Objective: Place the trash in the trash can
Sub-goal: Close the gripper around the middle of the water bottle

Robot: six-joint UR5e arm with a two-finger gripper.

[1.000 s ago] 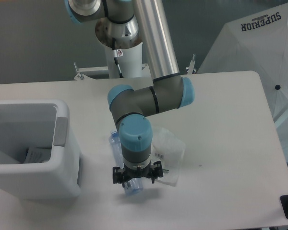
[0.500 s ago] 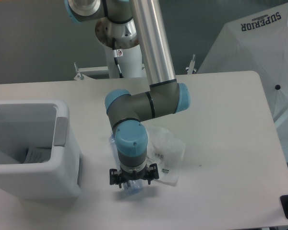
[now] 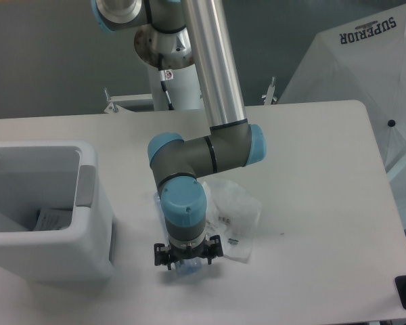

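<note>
- Table (image 3: 311, 169): white, carries all items.
- Trash can (image 3: 88, 223): stands at the table's left edge, paper scrap inside.
- Plastic bag (image 3: 237, 210): lies flat right of the wrist.
- Bottle (image 3: 160, 201): lies beneath the arm, mostly hidden.
- Gripper (image 3: 187, 263): low over the bottle's near end; finger spacing cannot be determined.

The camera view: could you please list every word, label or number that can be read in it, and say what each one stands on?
"SUPERIOR": dark capitals, on the white umbrella-like canopy beyond the table's far right corner.
Small printed labels on the plastic bag: too small to read.
Paper slip inside the trash can: print too blurred to read.
Small red-and-white sticker on the arm's base column: unreadable.
</note>
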